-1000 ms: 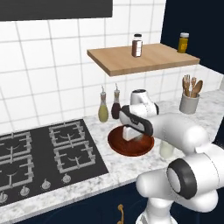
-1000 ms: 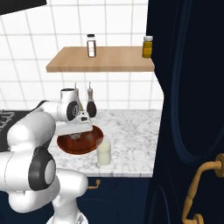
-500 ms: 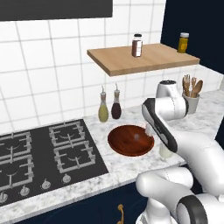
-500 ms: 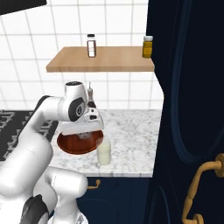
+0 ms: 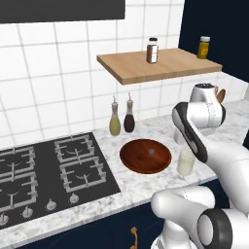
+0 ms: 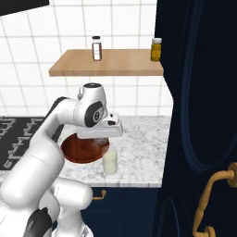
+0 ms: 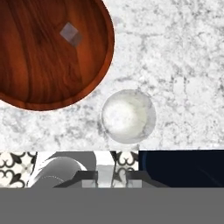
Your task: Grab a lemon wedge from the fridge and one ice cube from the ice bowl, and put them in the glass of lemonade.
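Glass of lemonade upright, beside ice bowl

- White square wall tiles fill the upper left of the left base view.
- A wooden shelf juts out at upper right.
- A black gas hob sits lower left in a grey marble counter.
- A navy cabinet with a gold handle stands at right.

Open counter right of the glass; ice bowl apparently just beside it.
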